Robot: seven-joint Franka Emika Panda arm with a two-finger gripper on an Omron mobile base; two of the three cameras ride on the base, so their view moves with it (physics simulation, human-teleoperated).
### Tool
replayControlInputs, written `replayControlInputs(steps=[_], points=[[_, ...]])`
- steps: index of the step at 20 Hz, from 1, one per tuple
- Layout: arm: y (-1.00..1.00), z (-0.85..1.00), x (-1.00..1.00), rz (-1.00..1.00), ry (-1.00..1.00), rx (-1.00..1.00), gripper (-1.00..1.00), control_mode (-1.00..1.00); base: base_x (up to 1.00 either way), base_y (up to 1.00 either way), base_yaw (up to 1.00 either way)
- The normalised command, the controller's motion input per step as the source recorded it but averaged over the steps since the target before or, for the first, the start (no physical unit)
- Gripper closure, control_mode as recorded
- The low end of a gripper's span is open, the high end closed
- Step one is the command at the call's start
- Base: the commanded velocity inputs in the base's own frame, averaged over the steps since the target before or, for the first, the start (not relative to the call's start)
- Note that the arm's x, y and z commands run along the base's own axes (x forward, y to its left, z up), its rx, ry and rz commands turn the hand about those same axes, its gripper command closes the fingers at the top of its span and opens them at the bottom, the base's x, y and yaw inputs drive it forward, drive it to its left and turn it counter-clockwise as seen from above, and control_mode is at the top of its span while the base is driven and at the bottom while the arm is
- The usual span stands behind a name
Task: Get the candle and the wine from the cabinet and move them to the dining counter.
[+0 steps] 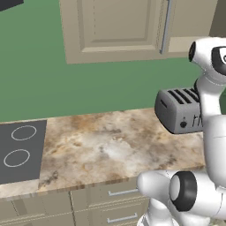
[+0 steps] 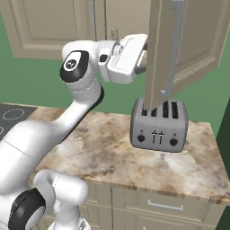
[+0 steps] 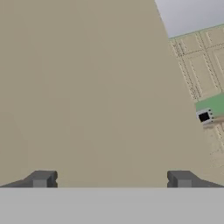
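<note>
Far left: dark grey cooktop on the narrow marbled worktop. Moving right, white arm up high with gripper spread wide, gripping nothing, nosed right up against the inside face of the beige recessed-panel cabinet door, half swung open above the silver four-slot toaster. Looks like the door-opening step (candle and wine hidden, presumably inside). Next: push door wider, then reach in
</note>
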Motion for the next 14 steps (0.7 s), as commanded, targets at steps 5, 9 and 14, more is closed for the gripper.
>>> replayControlInputs(steps=[5,9,14], points=[[-0.65,0.0,0.0,-0.03,0.0,0.0,-1.0,-1.0,0.0,0.0,0.0],[-0.63,0.0,0.0,0.0,0.0,0.0,-1.0,-1.0,0.0,0.0,0.0],[-0.49,0.0,0.0,0.0,0.01,0.0,-1.0,-1.0,0.0,0.0,0.0]])
